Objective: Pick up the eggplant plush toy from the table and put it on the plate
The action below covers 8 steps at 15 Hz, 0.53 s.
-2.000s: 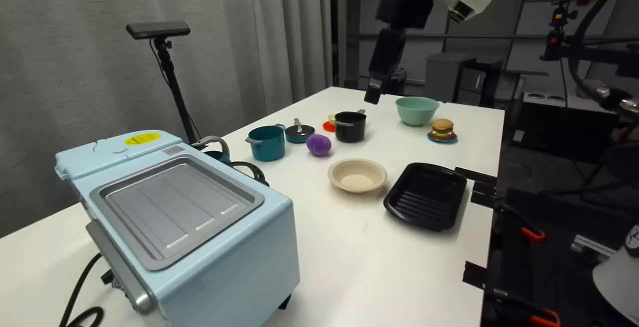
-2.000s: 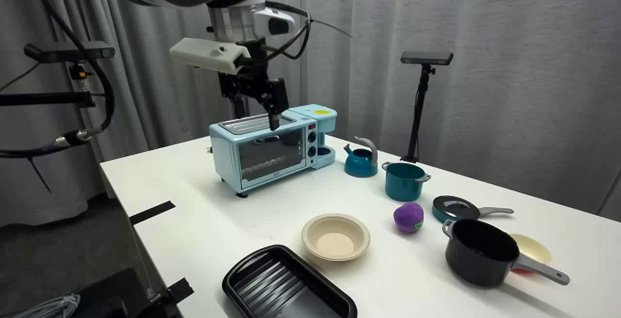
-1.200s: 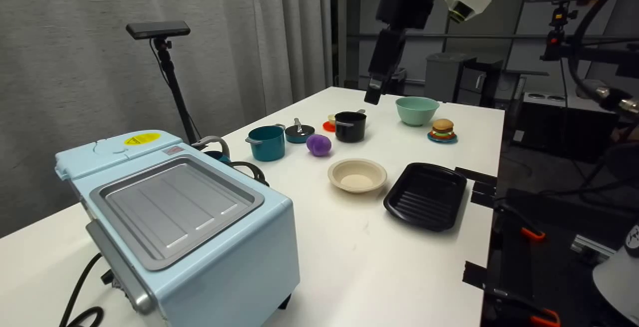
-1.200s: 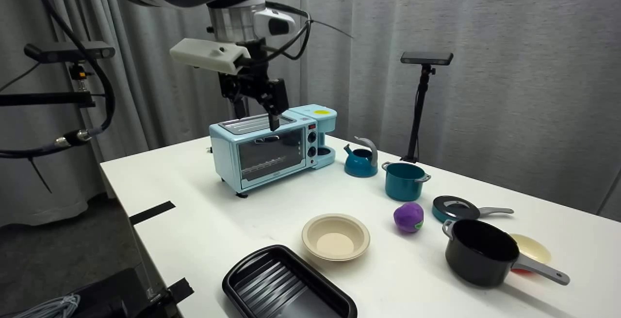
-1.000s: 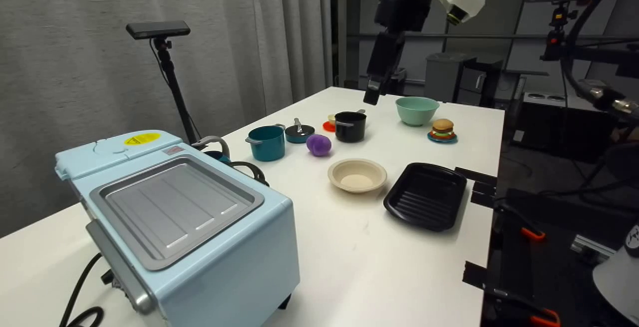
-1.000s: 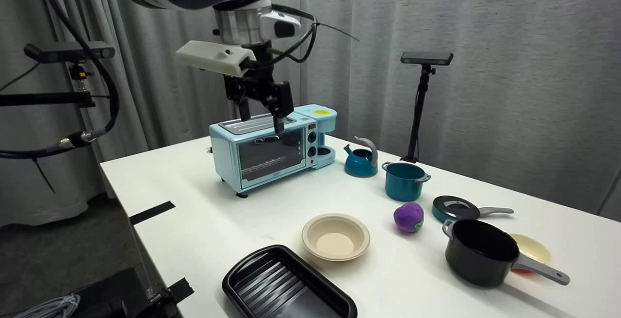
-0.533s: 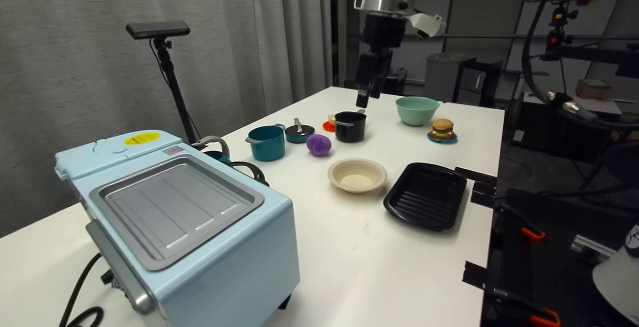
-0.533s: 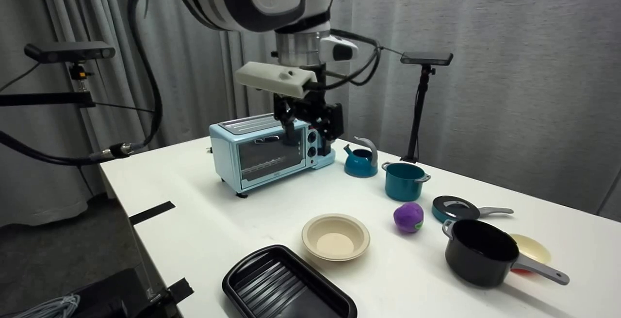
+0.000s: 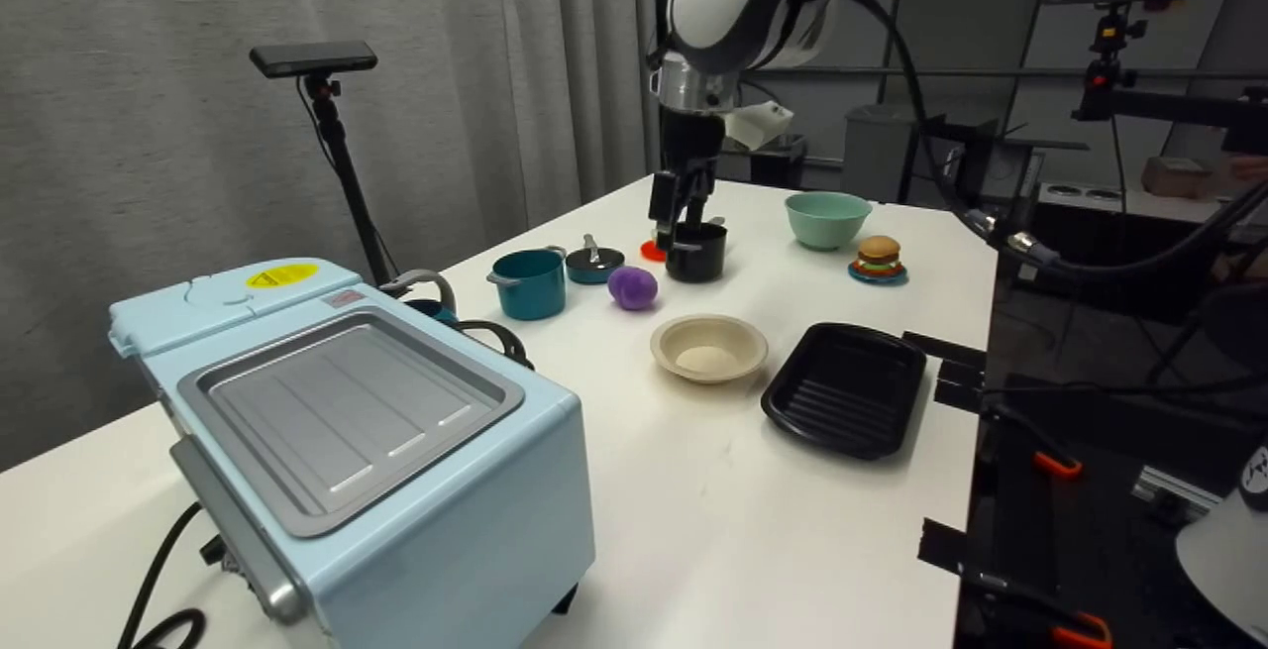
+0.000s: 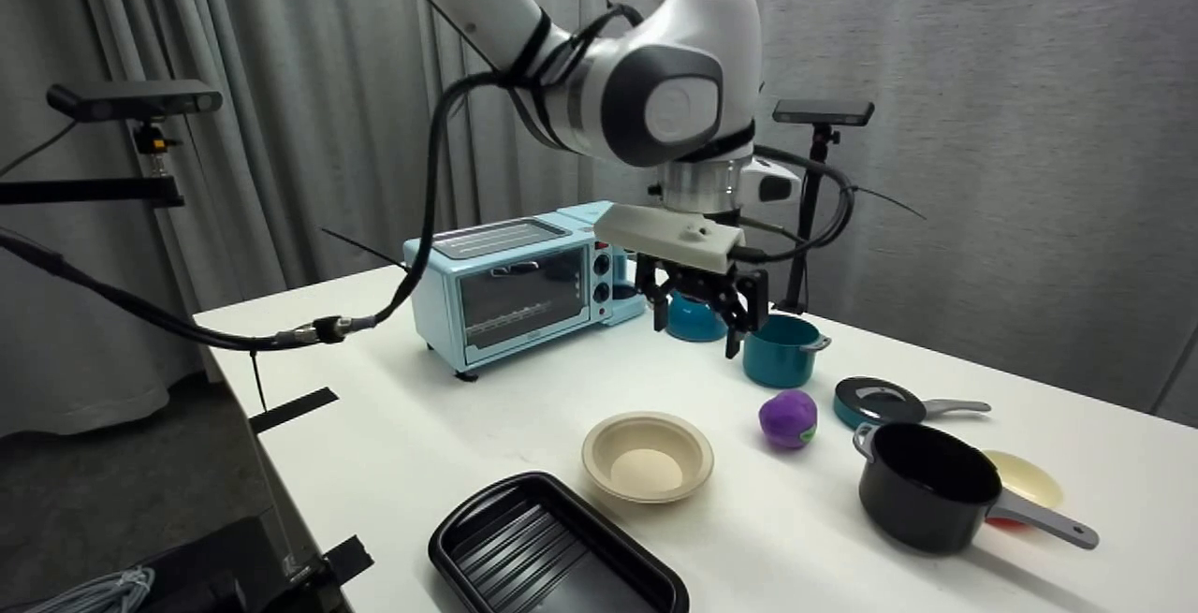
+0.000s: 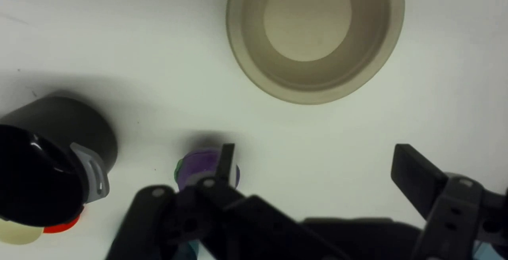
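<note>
Your pincer [image 11: 317,158] hangs spread wide, holding nothing, above the counter [image 10: 510,416]. The eggplant toy [image 10: 788,418] sits there near the plate [image 10: 648,471]; it looks light and soft, so squeeze gently across its rounded middle.

In an exterior view, the eggplant plush toy [image 10: 786,417] is purple, with green at 4 o'clock. The plate [image 10: 648,471] is beige. The table [image 10: 449,445] is white, with a black tape strip [image 10: 293,410] at 9 o'clock. The gripper [image 10: 697,340] and the ribbed tray [image 10: 560,552] are black. The saucepan [image 10: 917,496] is black, with grey handles [image 10: 1044,518] at 4 and 10 o'clock. The stockpot [image 10: 779,356] is teal. The toaster oven [image 10: 519,299] is pale blue, with black knobs [image 10: 601,293] at 3 o'clock. In an exterior view, the mixing bowl [image 9: 827,221] is pale green.
</note>
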Tool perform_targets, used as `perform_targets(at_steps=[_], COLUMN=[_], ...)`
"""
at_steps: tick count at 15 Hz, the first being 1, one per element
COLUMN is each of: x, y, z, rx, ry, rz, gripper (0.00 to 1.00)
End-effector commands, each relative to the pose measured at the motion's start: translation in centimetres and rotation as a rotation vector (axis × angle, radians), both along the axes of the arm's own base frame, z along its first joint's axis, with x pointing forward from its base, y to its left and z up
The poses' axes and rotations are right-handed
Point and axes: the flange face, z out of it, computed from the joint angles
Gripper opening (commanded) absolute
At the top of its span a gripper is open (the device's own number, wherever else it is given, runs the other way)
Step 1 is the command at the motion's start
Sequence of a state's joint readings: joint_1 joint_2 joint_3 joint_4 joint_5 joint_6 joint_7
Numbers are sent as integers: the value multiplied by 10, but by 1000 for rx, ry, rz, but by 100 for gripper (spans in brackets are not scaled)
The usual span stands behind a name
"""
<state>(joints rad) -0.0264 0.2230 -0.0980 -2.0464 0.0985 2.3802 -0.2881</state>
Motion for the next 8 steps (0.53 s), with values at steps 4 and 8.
perform_targets(at_steps=[4,8], x=[69,94], y=[-30,-48], z=[-75,-104], rx=[-74,-118], ry=[15,16], rz=[-10,-10], gripper=[100,100])
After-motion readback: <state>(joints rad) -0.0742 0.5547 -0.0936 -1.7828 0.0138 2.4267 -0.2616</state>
